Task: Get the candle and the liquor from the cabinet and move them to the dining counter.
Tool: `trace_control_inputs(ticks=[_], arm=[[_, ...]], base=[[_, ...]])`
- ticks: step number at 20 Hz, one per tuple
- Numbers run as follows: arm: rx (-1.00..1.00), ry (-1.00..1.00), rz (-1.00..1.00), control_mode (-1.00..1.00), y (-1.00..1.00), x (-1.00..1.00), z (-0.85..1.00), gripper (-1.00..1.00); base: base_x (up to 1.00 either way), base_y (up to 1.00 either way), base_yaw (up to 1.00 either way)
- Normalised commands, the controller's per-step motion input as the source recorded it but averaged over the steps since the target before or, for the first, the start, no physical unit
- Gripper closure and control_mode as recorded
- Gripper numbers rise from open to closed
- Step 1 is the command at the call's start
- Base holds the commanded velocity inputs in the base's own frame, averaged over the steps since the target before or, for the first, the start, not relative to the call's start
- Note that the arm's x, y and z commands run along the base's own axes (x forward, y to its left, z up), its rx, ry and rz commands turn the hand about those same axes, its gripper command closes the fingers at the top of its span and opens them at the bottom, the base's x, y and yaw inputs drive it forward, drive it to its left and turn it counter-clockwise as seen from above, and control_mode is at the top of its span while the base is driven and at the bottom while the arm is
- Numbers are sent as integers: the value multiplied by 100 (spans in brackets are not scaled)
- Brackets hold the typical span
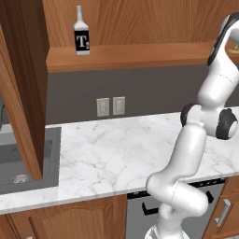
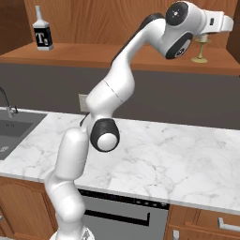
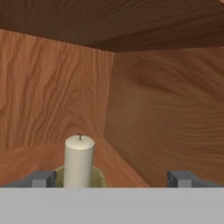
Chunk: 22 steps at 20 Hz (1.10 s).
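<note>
**My claw open at the candle, bottle far along the shelf**

Starting at the left of the left base view, the cabinet's open door [image 1: 21, 84] hangs in front of the grey sink [image 1: 28, 161] set in the marble worktop [image 1: 121, 149]. Above it, the liquor [image 1: 81, 32] stands upright on the cabinet shelf [image 1: 140, 56], near the shelf's left end and a little back from its front edge. Below the shelf, two wall sockets [image 1: 111, 106] sit on the dark grey backsplash.

Moving right, my arm rises over the worktop and reaches up to the shelf's right end. In the right base view the candle [image 2: 201, 49] stands just past my wrist, close to the shelf's right end, well apart from the bottle.

From my hand view, I look into the cabinet's back right corner. The candle [image 3: 79, 161] stands upright on its olive-gold base [image 3: 97, 177], on the shelf floor a little out from that corner. My claw [image 3: 113, 178] is wide open: the left fingertip [image 3: 42, 178] sits just beside the candle's base, the right one is well off to the right, so the candle stands nearer the left jaw than the middle. I cannot tell whether the left tip touches the base. Nothing is gripped.
</note>
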Motion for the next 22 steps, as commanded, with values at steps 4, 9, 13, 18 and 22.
trace_control_inputs(ticks=[4,9,13,18,22], arm=[[0,14,6,-100,34,0,0,-100],[0,7,6,-100,15,0,14,-100],[3,5,2,-100,0,0,9,-100],[10,4,0,-100,0,0,0,-100],[11,2,0,-100,0,0,0,-100]], base=[[0,0,0],[0,0,0],[0,0,0],[0,0,0],[0,0,0]])
